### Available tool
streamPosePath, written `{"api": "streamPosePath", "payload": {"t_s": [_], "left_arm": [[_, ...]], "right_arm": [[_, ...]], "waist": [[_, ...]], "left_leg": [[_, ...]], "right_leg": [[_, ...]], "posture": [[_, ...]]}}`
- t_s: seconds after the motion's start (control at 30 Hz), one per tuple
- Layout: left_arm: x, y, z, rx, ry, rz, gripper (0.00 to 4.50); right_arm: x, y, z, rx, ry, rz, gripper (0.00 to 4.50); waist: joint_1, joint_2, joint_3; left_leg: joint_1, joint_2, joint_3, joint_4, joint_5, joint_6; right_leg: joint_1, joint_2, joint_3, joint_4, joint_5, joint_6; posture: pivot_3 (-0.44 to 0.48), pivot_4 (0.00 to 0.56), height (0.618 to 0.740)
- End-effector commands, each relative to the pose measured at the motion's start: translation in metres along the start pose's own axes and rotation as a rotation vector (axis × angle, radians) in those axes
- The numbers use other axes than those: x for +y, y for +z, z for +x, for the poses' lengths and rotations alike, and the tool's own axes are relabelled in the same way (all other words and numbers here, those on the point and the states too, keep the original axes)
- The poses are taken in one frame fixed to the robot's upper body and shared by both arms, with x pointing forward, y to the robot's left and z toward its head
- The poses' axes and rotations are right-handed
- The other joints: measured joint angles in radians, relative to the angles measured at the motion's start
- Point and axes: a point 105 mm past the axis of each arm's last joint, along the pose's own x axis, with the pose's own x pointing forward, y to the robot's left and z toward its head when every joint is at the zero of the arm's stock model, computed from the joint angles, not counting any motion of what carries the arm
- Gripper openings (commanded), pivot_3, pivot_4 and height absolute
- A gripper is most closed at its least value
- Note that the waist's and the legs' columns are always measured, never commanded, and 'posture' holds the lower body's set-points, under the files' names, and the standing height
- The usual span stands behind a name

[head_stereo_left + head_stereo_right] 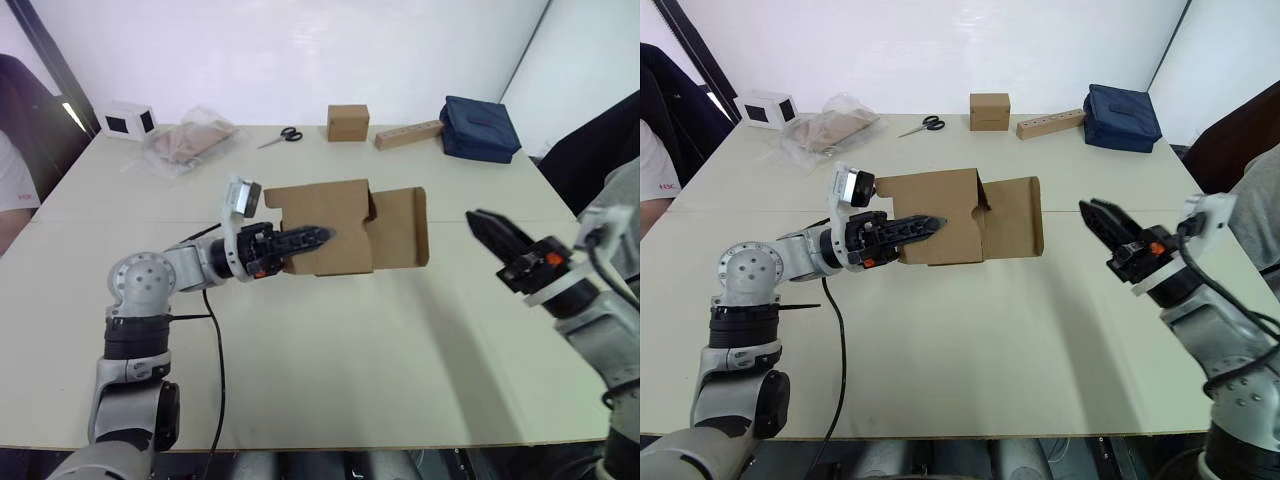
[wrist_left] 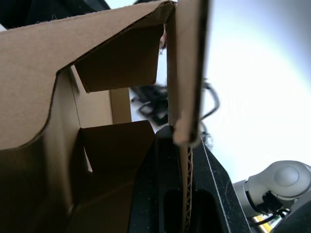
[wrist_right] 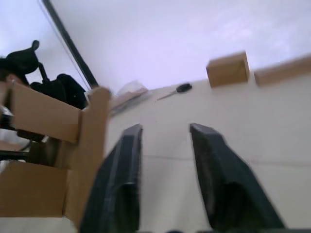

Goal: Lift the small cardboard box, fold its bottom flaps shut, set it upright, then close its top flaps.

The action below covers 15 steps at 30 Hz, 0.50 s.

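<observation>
The small cardboard box point(image 1: 345, 205) is plain brown and lies on its side over the middle of the table point(image 1: 330, 350). My left gripper point(image 1: 318, 237) is shut on its near wall, and in the left wrist view the cardboard edge point(image 2: 187, 73) is pinched between the black fingers point(image 2: 163, 189). The flaps at both ends stand open; one wide flap point(image 1: 402, 228) sticks out to the right. I cannot tell which end is the bottom. My right gripper point(image 1: 482, 225) hangs open to the right of the box, apart from it, with its fingers point(image 3: 119, 179) pointing toward the box point(image 3: 41, 194).
Along the far edge stand a white box with black squares point(image 1: 128, 120), a plastic bag point(image 1: 190, 142), scissors point(image 1: 282, 136), a neat brown cube box point(image 1: 347, 122), a wooden block point(image 1: 408, 134) and a dark blue bag point(image 1: 480, 127). A person point(image 1: 12, 185) sits at far left.
</observation>
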Motion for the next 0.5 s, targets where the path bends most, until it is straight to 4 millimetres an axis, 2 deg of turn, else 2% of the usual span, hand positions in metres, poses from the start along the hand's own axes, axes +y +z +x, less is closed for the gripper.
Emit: {"api": "streamPosePath", "payload": {"t_s": [0.03,0.17,0.4,0.5], "left_arm": [[-0.012,0.006,0.005,0.000,-0.048,0.034,0.00],[-0.012,0.005,0.006,-0.003,-0.050,0.033,0.00],[-0.012,0.005,0.008,-0.009,-0.050,0.036,0.00],[-0.011,0.005,0.007,-0.011,-0.046,0.037,0.00]], "right_arm": [[0.010,-0.004,0.009,-0.043,0.089,0.155,1.69],[0.033,-0.018,0.017,-0.018,0.198,0.272,1.69],[0.063,-0.024,0.027,-0.017,0.299,0.375,1.69],[0.084,-0.017,0.029,-0.039,0.381,0.415,1.69]], "waist": [[0.001,0.000,0.000],[0.001,0.000,0.000],[0.001,0.000,0.000],[0.001,0.000,0.000]], "left_leg": [[0.000,0.000,0.000,0.000,0.000,0.000],[0.000,0.000,0.000,0.000,0.000,0.000],[-0.001,0.000,0.000,0.000,0.000,0.000],[-0.001,0.000,0.000,0.000,0.000,0.000]], "right_leg": [[0.000,0.000,0.000,0.000,0.000,0.000],[0.000,0.000,0.000,0.000,0.000,0.000],[0.000,-0.001,0.000,0.000,0.000,0.000],[0.000,-0.001,0.000,0.000,0.000,0.000]], "posture": [[0.000,0.150,0.740],[0.000,0.150,0.740],[0.000,0.150,0.740],[0.000,0.150,0.740]]}}
